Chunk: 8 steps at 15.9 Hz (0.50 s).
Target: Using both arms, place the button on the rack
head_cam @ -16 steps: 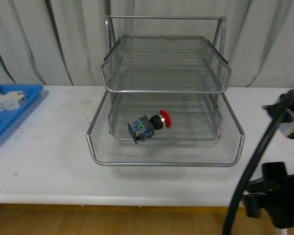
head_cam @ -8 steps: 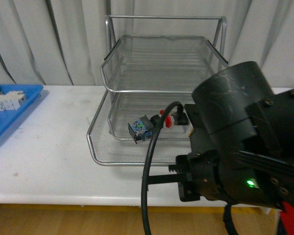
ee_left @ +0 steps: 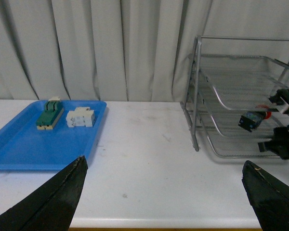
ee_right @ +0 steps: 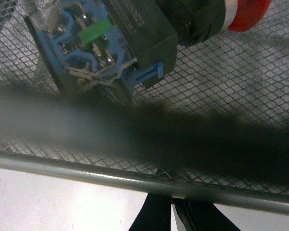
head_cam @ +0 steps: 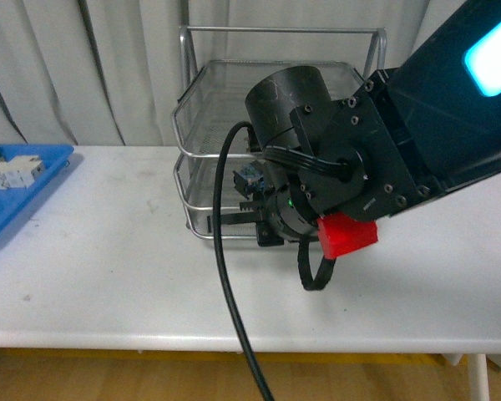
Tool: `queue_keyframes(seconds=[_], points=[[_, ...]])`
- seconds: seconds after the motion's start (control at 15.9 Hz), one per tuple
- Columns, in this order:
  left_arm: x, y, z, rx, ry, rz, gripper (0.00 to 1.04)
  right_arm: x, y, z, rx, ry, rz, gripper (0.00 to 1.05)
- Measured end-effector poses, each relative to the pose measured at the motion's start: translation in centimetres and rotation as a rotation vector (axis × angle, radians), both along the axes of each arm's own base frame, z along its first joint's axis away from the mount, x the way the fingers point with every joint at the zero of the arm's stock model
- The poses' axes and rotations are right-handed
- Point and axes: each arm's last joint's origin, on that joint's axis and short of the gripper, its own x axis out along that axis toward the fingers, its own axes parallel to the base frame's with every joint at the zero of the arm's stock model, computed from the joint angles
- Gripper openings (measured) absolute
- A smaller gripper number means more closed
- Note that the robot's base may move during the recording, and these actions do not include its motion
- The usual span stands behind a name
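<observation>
The button point(ee_left: 253, 119), with its red cap point(ee_left: 263, 109) and blue-black body, lies on its side on a lower mesh tier of the silver rack point(ee_left: 221, 96). In the right wrist view it fills the top point(ee_right: 111, 43), just past the rack's front rim point(ee_right: 86, 173). My right gripper point(ee_right: 171, 216) is shut and empty, close below that rim. In the front view the right arm point(head_cam: 342, 159) hides most of the rack point(head_cam: 204, 92); only a blue bit of the button point(head_cam: 249, 179) shows. My left gripper point(ee_left: 164, 202) is open and empty over the table, well away from the rack.
A blue tray point(ee_left: 19, 144) holds a green block point(ee_left: 50, 115) and a white component point(ee_left: 80, 117), far from the rack. The right arm carries a red block point(head_cam: 346, 234) and a cyan light panel point(head_cam: 493, 50). A black cable point(head_cam: 230, 276) hangs in front.
The right arm has swung in from the lower right, up in front of the rack, and now covers most of it. The button has stayed on its tier.
</observation>
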Motion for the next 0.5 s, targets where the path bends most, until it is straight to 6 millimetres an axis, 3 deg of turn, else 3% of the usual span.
queue_keyframes(seconds=[0.13, 0.25, 0.38, 0.44, 0.5], points=[[0.0, 0.0, 0.0, 0.0, 0.0, 0.0, 0.98, 2.0, 0.0, 0.3, -0.003, -0.047, -0.003, 0.02], [0.0, 0.0, 0.0, 0.0, 0.0, 0.0, 0.98, 1.4, -0.2, 0.0, 0.016, -0.065, 0.011, 0.02], [0.0, 0.0, 0.0, 0.0, 0.0, 0.0, 0.98, -1.6, -1.6, 1.3, 0.058, -0.116, 0.027, 0.02], [0.0, 0.0, 0.0, 0.0, 0.0, 0.0, 0.98, -3.4, -2.6, 2.9, 0.089, -0.162, 0.023, 0.02], [0.0, 0.0, 0.0, 0.0, 0.0, 0.0, 0.98, -6.5, -4.7, 5.2, 0.131, -0.229, 0.01, 0.02]])
